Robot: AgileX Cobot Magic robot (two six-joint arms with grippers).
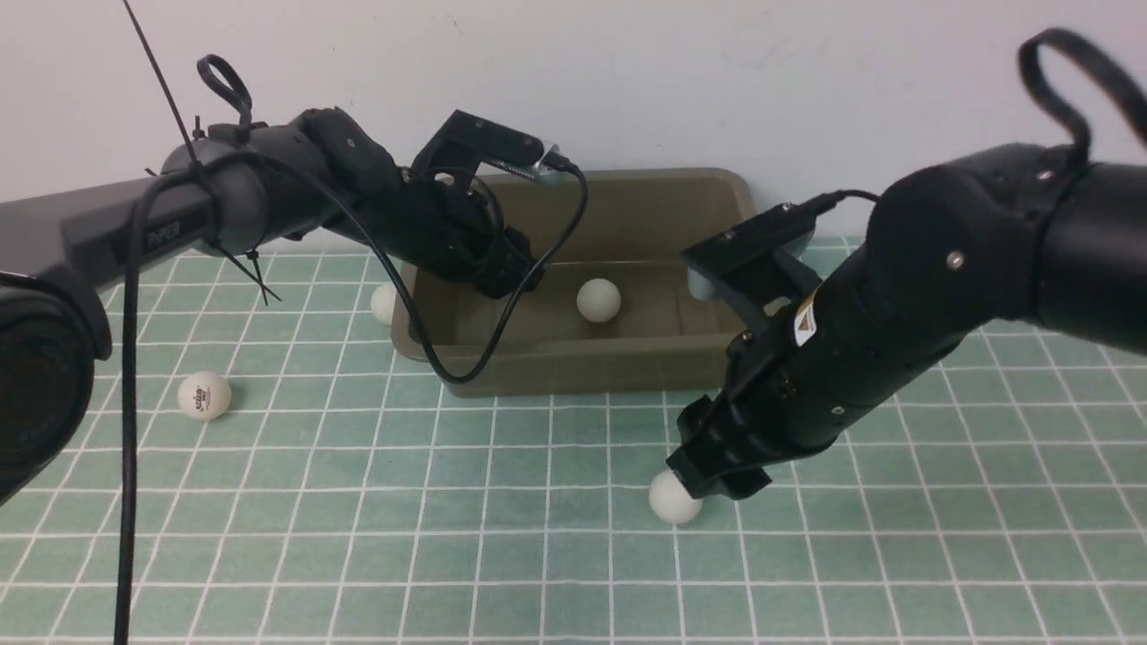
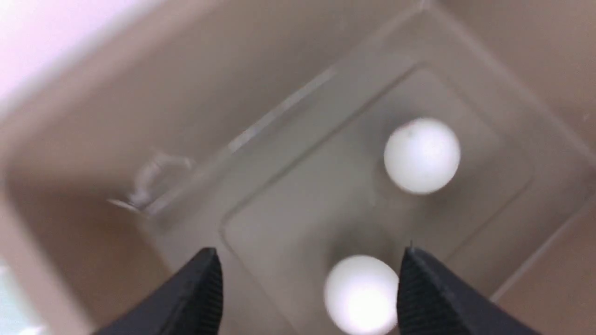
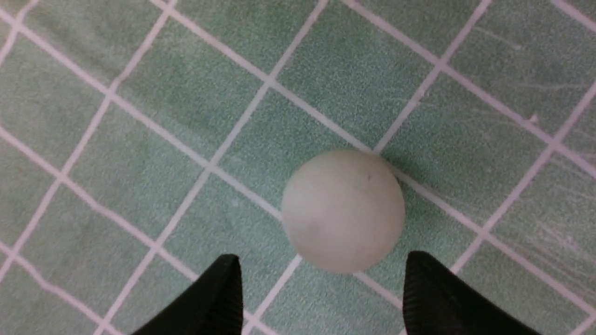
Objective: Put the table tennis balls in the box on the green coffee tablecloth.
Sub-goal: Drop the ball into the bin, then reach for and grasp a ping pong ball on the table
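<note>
The box stands at the middle of the tablecloth's far edge, close to the wall. The left arm reaches over the box's left rim, and the left gripper hangs inside it with its jaws spread wide. In the left wrist view a blurred ball lies between the fingers, close against one and well apart from the other, so nothing is clamped. Whether it touches that finger I cannot tell. A second ball rests on the box floor near the middle, apart from the gripper. Three more balls lie outside on the tablecloth. A third ball sits just beside the box's left wall. A printed ball lies toward the tablecloth's left edge, well apart from the box. The last ball lies in front of the box's right half, near the middle of the tablecloth. The right gripper is low over this ball with its jaws wide and holds nothing. In the right wrist view the ball rests on the cloth just ahead of the fingertips, not between them.
</note>
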